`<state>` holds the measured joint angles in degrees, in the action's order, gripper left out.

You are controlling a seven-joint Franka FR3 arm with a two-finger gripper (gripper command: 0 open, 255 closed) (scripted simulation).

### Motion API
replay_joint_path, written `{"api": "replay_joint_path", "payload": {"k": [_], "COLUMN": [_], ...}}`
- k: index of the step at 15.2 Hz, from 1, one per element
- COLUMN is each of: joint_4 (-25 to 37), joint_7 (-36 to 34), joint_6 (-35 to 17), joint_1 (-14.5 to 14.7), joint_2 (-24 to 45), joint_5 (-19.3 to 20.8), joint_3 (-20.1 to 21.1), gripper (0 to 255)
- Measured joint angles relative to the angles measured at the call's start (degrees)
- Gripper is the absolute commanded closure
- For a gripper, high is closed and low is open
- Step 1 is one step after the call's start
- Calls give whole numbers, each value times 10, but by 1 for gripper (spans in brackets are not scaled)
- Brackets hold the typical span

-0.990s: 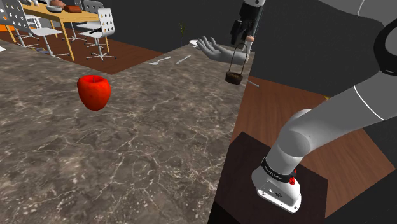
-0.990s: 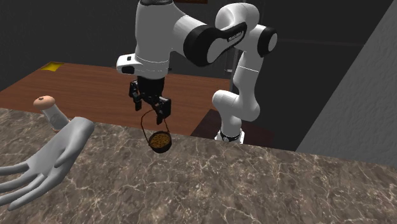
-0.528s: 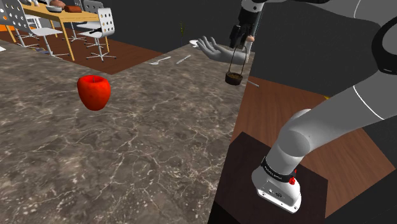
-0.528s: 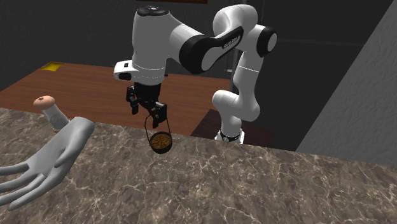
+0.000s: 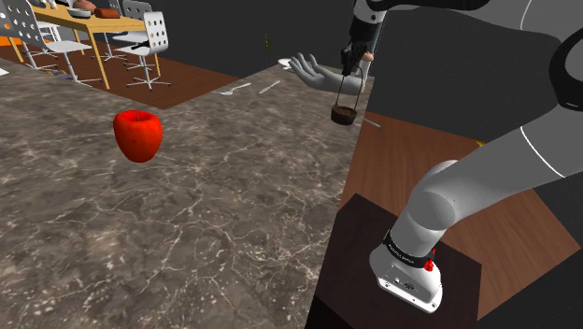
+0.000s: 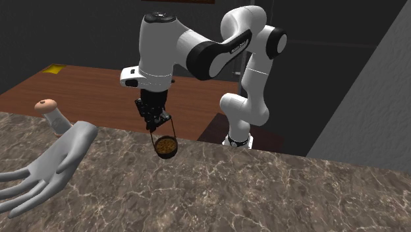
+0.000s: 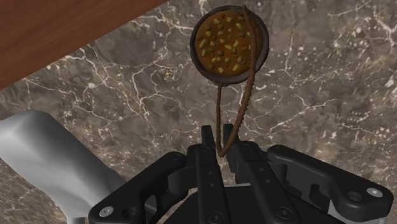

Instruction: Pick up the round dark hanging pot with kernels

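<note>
Rotated slightly, the jaws hold the pot (image 7: 230, 43) hanging.

A dark, white-veined marble worktop (image 5: 187, 215) spreads across the foreground. Reddish-brown plank floor (image 5: 201, 82) lies beyond its far edge and along the edge at the shoulder view's right. Past the far left corner stands a yellow wooden dining table (image 5: 79, 19) with white perforated chairs (image 5: 149, 35). The table carries what may be dishes (image 5: 86, 7). Dark grey walls (image 6: 369, 79) close the room.
</note>
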<state>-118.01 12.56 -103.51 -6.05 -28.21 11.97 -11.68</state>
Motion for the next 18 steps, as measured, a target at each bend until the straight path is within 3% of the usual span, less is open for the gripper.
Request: {"api": "replay_joint_path", "payload": {"k": [7,18], "joint_4": [11,119], "joint_7": [1,13], "joint_6": [8,86], "joint_1": [1,4], "joint_2": [4,33], "joint_5": [-1,-9], "joint_3": [1,3], "gripper": [255,255]}}
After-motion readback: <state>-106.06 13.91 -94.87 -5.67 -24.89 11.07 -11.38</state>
